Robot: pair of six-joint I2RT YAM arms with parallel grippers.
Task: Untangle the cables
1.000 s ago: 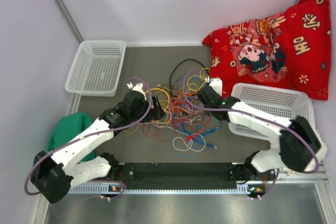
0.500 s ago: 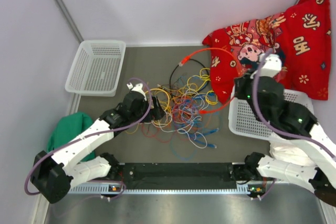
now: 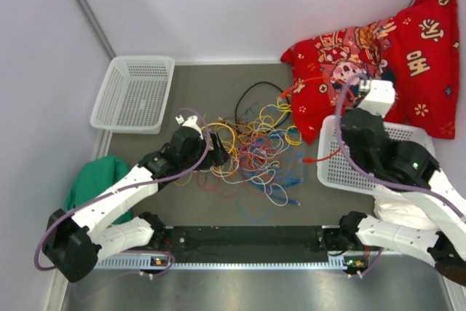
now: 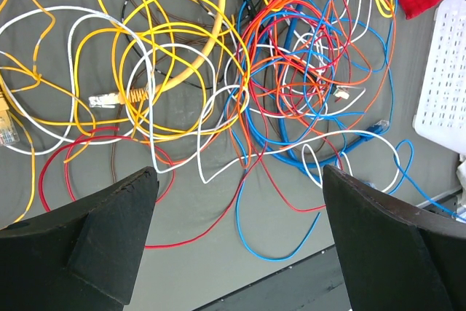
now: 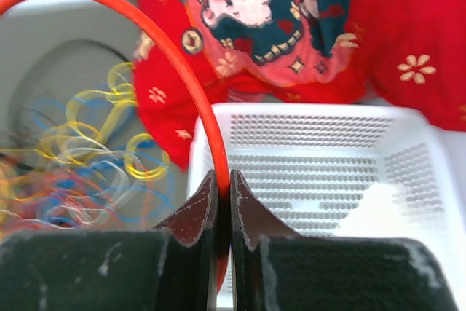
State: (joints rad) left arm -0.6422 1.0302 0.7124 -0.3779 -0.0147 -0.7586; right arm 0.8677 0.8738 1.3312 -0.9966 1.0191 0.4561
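Observation:
The cables (image 3: 251,147) lie in a tangled heap of yellow, orange, red, blue, white and black loops at mid-table. My left gripper (image 3: 218,156) hovers at the heap's left edge. In the left wrist view it (image 4: 239,172) stands wide open above red and blue loops (image 4: 291,71), holding nothing. My right gripper (image 3: 351,98) is raised over the right basket and shut on an orange-red cable (image 5: 175,56). That cable (image 3: 309,81) arcs back toward the heap, and the jaws (image 5: 223,176) pinch it tightly.
A white basket (image 3: 378,127) sits under the right arm, also seen in the right wrist view (image 5: 320,158). A red printed cloth (image 3: 378,56) lies behind it. Another white basket (image 3: 135,92) stands back left, and a green cloth (image 3: 91,180) lies by the left arm.
The right gripper rose from the heap and swung right over the white basket, pulling the orange-red cable with it. The cable's loose end has come down near the cloth. The left arm stayed still.

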